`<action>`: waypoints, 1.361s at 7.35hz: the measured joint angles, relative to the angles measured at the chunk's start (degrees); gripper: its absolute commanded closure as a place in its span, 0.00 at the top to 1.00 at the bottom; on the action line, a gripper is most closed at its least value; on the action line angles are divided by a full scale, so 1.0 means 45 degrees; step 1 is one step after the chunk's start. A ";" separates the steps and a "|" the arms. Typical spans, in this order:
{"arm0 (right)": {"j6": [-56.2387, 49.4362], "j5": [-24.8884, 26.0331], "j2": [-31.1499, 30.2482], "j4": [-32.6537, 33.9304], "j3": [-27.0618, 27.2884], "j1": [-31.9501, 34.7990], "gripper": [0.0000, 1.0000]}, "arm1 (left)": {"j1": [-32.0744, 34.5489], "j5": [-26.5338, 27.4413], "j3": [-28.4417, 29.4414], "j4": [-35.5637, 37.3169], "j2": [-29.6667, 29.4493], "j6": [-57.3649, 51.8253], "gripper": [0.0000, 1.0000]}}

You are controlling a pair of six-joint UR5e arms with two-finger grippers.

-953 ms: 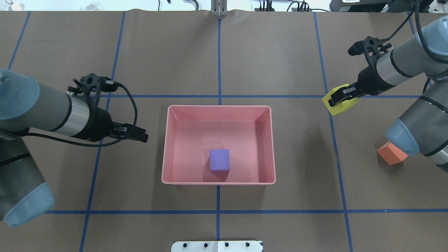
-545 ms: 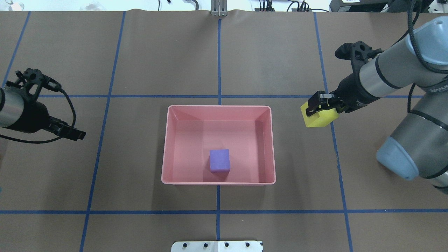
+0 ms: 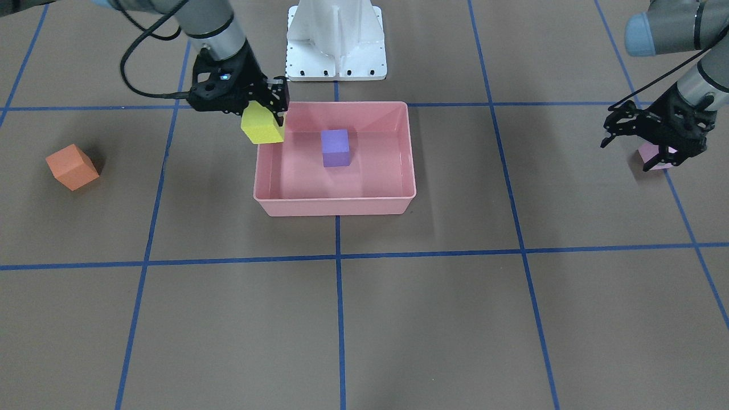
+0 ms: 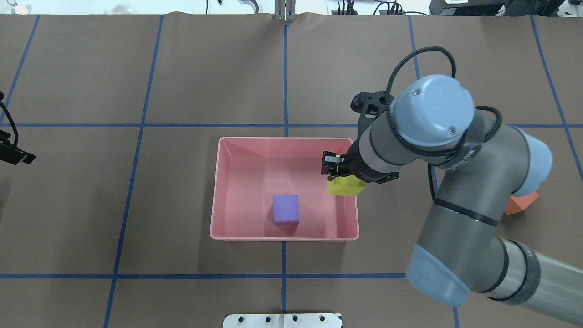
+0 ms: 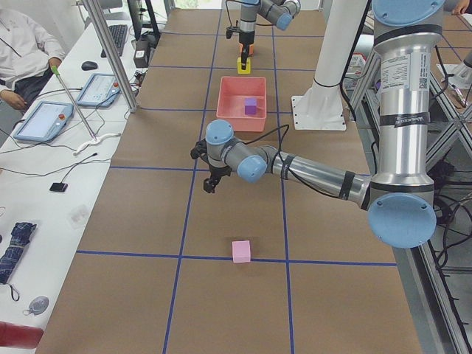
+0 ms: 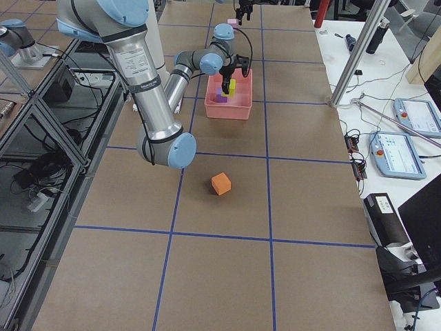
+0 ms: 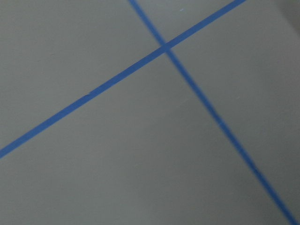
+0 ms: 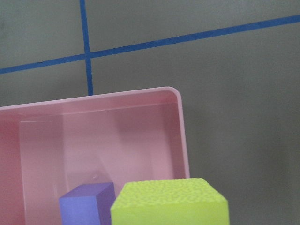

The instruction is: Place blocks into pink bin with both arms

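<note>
Pink bin [image 4: 282, 238]: mid-table; floor bare left of and beyond the purple block.
Purple block [image 4: 286, 208]: inside the bin, near its robot-side wall, not touching it.
Orange block [image 3: 72, 166]: on open table, well right of the bin.
Yellow block [image 4: 345, 187]: raised, straddling the bin's right rim.
Right gripper [image 4: 334, 169]: jaws clamped on the yellow block.
Left gripper [image 3: 663, 161]: far out left above the table, jaws apart, empty.
Lilac block [image 5: 241, 251]: on the table, further left, clear of that gripper.

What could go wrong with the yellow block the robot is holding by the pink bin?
The right claw holds the yellow block right over the bin's edge, not its middle. Dropped here, it might hit the rim and tumble out onto the table. The block also hangs tilted, so it could bounce oddly, maybe into the purple block.
</note>
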State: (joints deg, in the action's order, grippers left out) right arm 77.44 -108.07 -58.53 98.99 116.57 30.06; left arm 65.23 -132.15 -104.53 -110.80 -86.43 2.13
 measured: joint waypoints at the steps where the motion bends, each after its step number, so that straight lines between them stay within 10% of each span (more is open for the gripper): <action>1: 0.0401 0.0827 0.0677 0.0546 -0.0403 -0.0567 0.99 | 0.0372 -0.0044 0.0546 -0.0004 -0.0029 -0.0947 1.00; 5: 0.1324 0.1746 0.1756 0.1292 -0.1560 -0.0968 1.00 | 0.1866 -0.0061 0.2393 -0.0092 0.0380 -0.3509 1.00; 10: -0.1594 -0.0103 0.0773 0.1728 -0.0926 0.1488 1.00 | 0.2062 -0.0038 0.2821 -0.4066 0.3124 0.4042 1.00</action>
State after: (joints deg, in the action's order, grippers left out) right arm 70.26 -108.53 -55.05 106.76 112.41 36.75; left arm 74.51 -132.33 -91.84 -129.10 -72.37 20.32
